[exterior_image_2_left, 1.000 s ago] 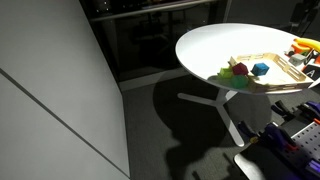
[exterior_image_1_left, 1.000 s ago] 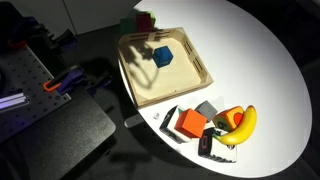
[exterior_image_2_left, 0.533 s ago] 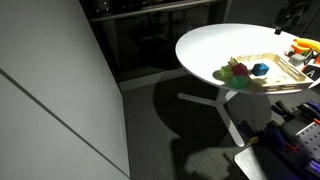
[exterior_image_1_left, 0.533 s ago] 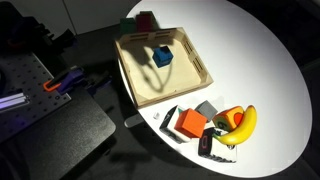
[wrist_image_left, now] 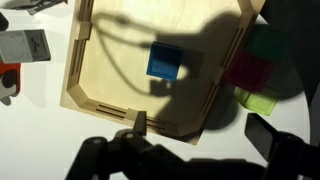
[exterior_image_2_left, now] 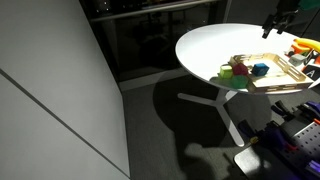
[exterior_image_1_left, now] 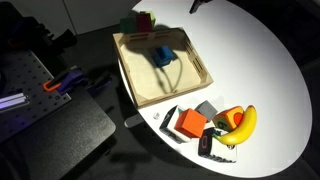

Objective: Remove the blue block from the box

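Observation:
The blue block (exterior_image_1_left: 162, 55) lies inside the box (exterior_image_1_left: 140, 88), a shallow light-wood tray, near its far side. Both show in the other exterior view too, the block (exterior_image_2_left: 260, 69) inside the box (exterior_image_2_left: 283, 80). In the wrist view the blue block (wrist_image_left: 164, 62) sits in the arm's shadow on the box floor (wrist_image_left: 110, 70). My gripper (wrist_image_left: 190, 150) hangs high above the table, over the box's rim, open and empty. It is seen small at the frame edges in both exterior views (exterior_image_1_left: 198, 5) (exterior_image_2_left: 283, 15).
A magenta block (wrist_image_left: 250, 70) and a green block (wrist_image_left: 262, 98) stand just outside the box's far rim. Near the table's front edge lie an orange block (exterior_image_1_left: 190, 123), a grey block (exterior_image_1_left: 207, 108), a banana (exterior_image_1_left: 245, 122) and a black object (exterior_image_1_left: 205, 145).
My gripper has moved in over the table toward the box, and its shadow has slid across the box floor onto the blue block. The blue block has not moved.

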You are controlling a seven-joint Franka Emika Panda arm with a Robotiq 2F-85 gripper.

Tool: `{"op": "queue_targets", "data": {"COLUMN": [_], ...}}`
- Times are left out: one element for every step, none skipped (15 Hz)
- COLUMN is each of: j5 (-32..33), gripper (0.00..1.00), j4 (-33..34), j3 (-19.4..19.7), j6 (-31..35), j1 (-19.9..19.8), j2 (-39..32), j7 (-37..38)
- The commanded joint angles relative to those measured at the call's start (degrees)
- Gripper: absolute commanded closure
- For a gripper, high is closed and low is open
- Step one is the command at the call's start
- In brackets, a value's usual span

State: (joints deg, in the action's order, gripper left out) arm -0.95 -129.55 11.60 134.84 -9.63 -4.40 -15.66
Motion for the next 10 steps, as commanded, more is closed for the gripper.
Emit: {"op": "queue_targets", "data": {"j5": [0.1, 0.1, 0.1, 0.1, 0.1, 0.1, 0.1, 0.1, -0.4, -0.3], "gripper": [0.0, 0.0, 0.0, 0.0, 0.0, 0.0, 0.0, 0.0, 0.0, 0.0], "j4": [0.3, 0.3, 0.2, 0.2, 0.3, 0.2, 0.2, 0.2, 0.7, 1.1], "j3": [-0.6, -0.7, -0.7, -0.8, -0.9, -0.9, -0.9, -0.9, -0.9, -0.9], "j6": [-0.1, -0.1, -0.1, -0.1, -0.1, -0.1, -0.1, -0.1, -0.5, 0.1], "j1": [-0.8, -0.8, -0.8, -0.7, -0.7, -0.7, -0.7, -0.7, -0.8, -0.9], "j2": [-0.3, -0.5, -0.5, -0.5, -0.5, -0.5, -0.5, -0.5, -1.1, -1.9], "j7": [0.1, 0.1, 0.1, 0.1, 0.1, 0.1, 0.1, 0.1, -0.3, 0.2]}}
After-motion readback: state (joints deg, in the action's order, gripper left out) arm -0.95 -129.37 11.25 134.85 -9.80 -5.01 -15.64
